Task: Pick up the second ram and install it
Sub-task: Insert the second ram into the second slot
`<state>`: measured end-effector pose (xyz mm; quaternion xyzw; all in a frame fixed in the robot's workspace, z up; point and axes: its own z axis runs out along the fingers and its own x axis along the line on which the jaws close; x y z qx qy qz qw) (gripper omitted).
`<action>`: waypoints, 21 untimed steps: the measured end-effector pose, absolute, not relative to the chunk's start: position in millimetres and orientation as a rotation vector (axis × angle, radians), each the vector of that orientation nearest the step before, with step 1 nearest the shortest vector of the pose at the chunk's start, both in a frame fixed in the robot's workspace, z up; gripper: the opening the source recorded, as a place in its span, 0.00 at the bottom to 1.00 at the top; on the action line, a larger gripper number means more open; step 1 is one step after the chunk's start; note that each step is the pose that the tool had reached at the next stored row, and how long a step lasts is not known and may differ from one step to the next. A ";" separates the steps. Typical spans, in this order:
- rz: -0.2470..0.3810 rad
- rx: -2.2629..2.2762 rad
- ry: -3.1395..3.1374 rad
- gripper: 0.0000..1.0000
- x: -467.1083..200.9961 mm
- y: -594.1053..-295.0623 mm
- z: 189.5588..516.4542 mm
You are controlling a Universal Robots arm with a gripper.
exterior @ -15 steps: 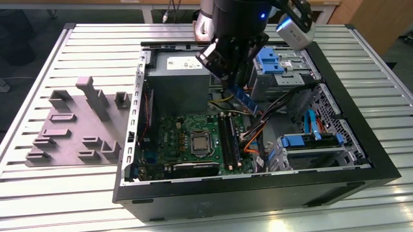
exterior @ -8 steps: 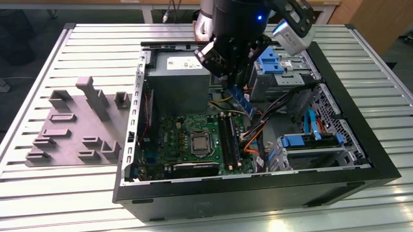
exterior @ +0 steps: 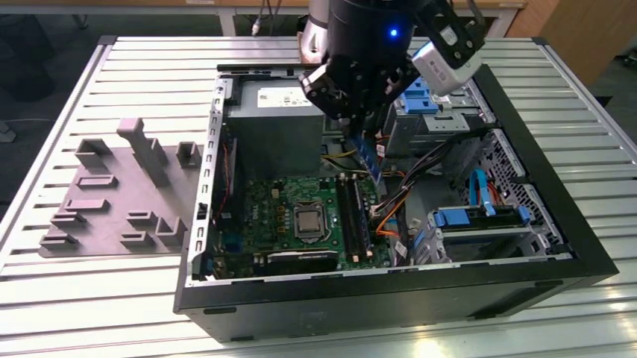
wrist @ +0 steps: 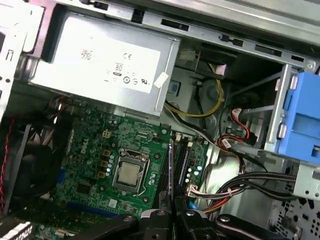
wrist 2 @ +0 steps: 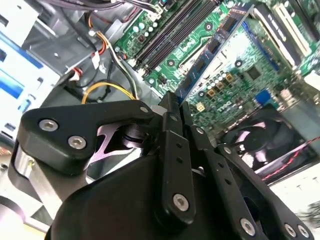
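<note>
While the arm hangs over the open black computer case, we note these points.
Grip: our black two-finger gripper is closed on the upper end of the second ram, a long narrow blue-green circuit-board stick with dark chips.
Ram position: it hangs tilted above the long black plastic memory slots on the green motherboard, not seated.
Misalignment risk: we judge that a tilted stick could meet the slots askew and jam.
Slip risk: a hold on one end alone may let it pivot under pressing.
Cable risk: orange and yellow wires lie just beside the slots and could snag.
</note>
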<state>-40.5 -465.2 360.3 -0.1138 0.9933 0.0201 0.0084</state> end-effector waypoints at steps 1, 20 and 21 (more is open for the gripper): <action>0.063 -0.325 3.107 0.14 -40.5 -465.2 359.2; 0.059 -0.130 3.124 0.14 -40.5 -464.9 328.9; 0.058 -0.130 3.124 0.14 -40.5 -465.0 329.0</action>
